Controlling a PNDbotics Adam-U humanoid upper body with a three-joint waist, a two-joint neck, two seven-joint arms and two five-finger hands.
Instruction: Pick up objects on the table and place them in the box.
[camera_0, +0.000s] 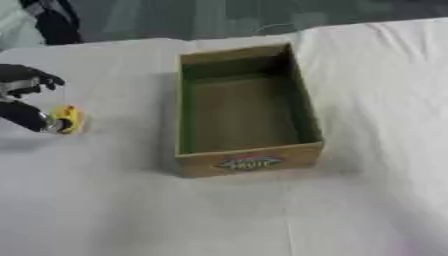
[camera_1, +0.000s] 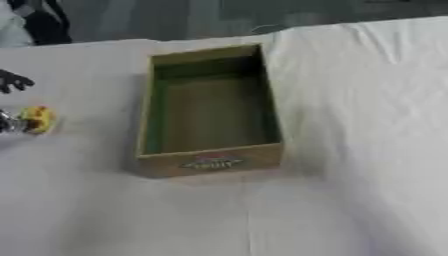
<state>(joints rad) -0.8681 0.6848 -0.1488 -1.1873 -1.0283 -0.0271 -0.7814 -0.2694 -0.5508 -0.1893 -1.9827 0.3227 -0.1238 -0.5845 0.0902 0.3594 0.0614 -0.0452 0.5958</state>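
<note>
1. White cloth covers the counter (camera_0: 350, 210), bare along its near side.
2. At mid-depth on the left, the left hand (camera_0: 24, 100) has its fingers open at a small yellow object (camera_0: 67, 119), not yet pinching it.
3. Best lift it clear before carrying it right.
4. To the right, the open cardboard box (camera_0: 249, 162) looks empty; clear its left wall, then release.

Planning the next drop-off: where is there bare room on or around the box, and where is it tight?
The box holds nothing visible, so its floor is free. The white cloth right of the box and in front of it is bare. It is crowded only at the left edge, where the left robot hand meets the yellow object.
</note>
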